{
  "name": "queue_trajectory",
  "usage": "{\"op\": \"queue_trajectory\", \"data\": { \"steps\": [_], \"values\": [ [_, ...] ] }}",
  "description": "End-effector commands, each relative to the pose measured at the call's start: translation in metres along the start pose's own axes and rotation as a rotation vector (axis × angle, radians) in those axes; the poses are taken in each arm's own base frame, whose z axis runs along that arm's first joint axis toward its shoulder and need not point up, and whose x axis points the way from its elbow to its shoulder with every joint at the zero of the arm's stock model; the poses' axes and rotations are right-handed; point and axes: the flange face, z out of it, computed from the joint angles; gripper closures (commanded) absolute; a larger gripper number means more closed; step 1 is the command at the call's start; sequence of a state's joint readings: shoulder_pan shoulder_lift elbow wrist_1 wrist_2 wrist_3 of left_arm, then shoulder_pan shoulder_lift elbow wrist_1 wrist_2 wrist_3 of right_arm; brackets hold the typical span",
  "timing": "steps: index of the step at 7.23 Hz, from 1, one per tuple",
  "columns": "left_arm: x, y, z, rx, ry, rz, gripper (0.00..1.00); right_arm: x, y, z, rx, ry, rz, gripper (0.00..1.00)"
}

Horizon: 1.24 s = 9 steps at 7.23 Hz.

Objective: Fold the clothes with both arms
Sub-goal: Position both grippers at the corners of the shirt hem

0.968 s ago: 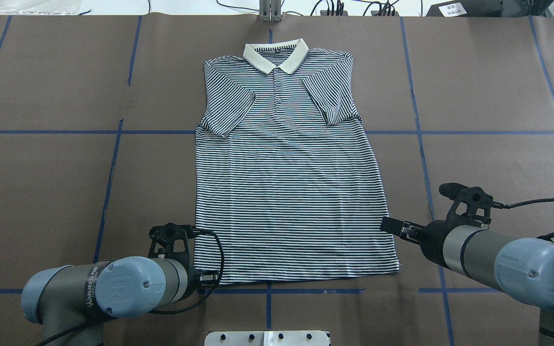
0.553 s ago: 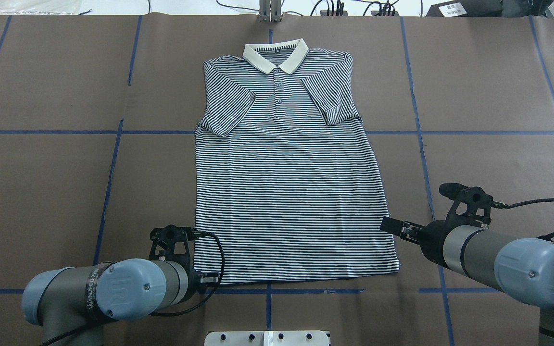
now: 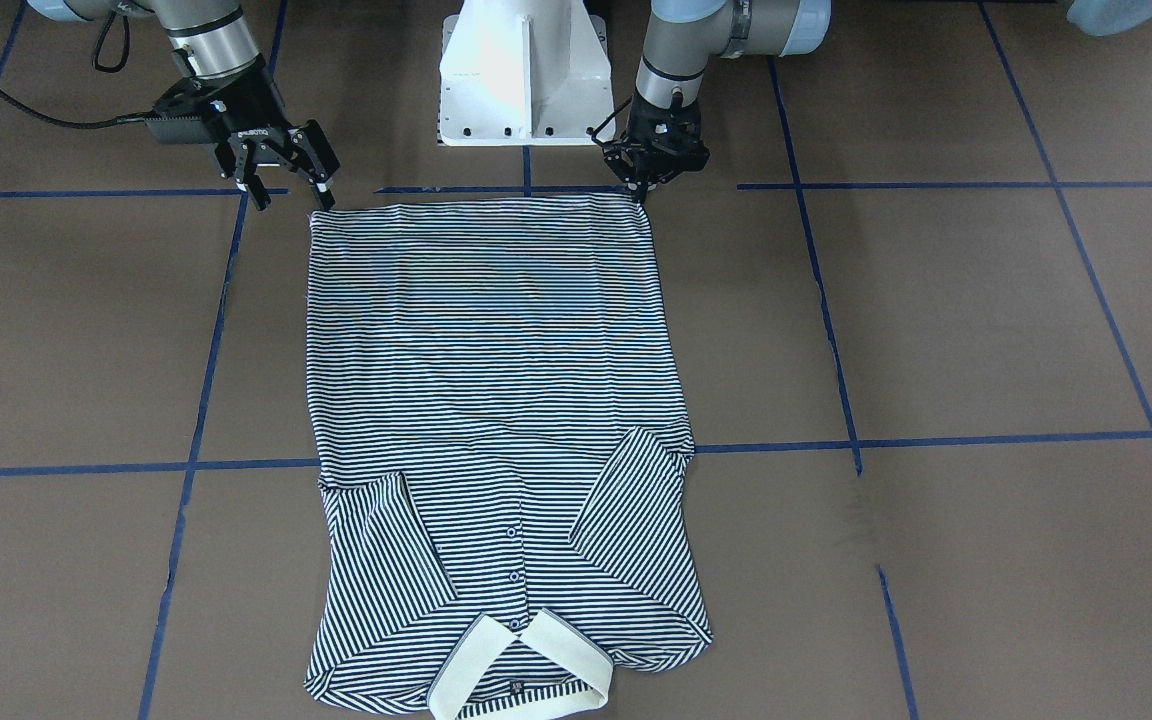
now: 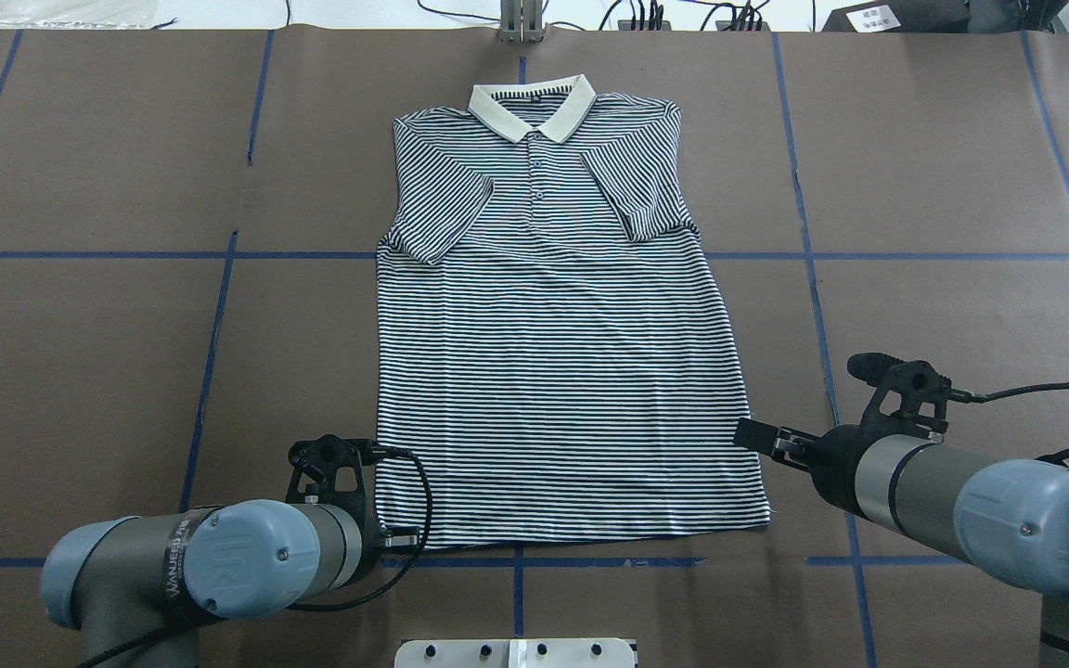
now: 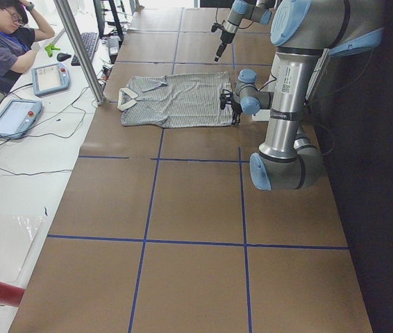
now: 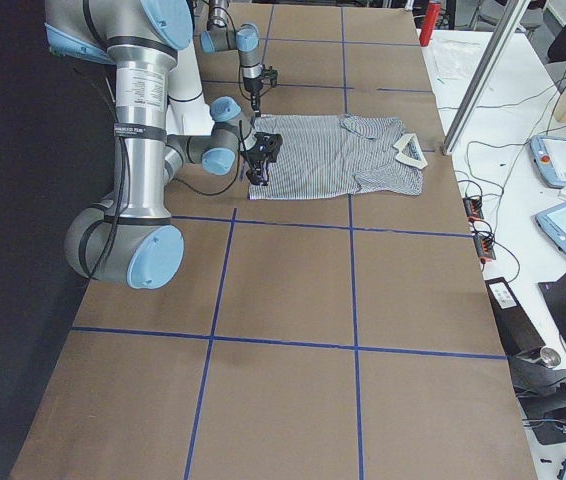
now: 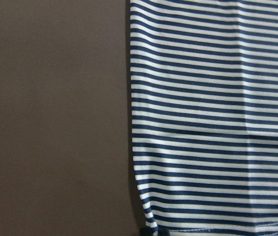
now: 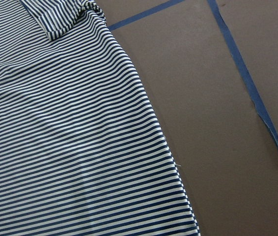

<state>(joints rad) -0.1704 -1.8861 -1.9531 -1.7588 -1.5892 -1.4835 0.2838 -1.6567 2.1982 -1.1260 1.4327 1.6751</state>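
Polo shirt (image 4: 553, 353) lies flat on desk (image 4: 80, 371), collar far from robot, sleeves folded inward. Right hand (image 3: 294, 192): fingers apart, just beside one hem corner. Left hand (image 3: 644, 188): at other hem corner; fingers together.

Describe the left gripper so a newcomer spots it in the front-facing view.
Find the white pedestal base at top centre; the striped polo shirt lies below it, hem nearest the base. The left gripper points down at the hem corner on the view's right, fingers closed to a point, unlike the right gripper, tilted with fingers spread, at the other corner.
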Motion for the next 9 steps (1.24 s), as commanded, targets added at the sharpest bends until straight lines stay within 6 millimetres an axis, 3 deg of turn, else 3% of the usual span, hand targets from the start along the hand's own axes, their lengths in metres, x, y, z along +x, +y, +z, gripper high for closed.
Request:
{"op": "queue_trajectory", "data": {
  "steps": [1,3,4,5,9],
  "values": [
    [0.001,-0.001,-0.006,-0.002,-0.013,0.005,1.0,0.0,0.0,0.0,0.0,0.0,0.0,0.0],
    [0.002,-0.001,-0.006,0.006,-0.012,0.005,1.0,0.003,0.008,0.007,-0.01,0.013,-0.011,0.0],
    [0.001,-0.002,-0.006,0.009,-0.014,0.003,1.0,0.013,0.021,0.027,0.008,0.049,-0.036,0.07],
    [0.001,-0.005,-0.007,0.014,-0.012,0.0,1.0,0.019,0.033,0.045,0.008,0.075,-0.057,0.21],
    [0.001,-0.007,-0.008,0.034,-0.013,0.0,1.0,0.023,0.057,0.057,-0.006,0.09,-0.082,0.3]
  ]
}}
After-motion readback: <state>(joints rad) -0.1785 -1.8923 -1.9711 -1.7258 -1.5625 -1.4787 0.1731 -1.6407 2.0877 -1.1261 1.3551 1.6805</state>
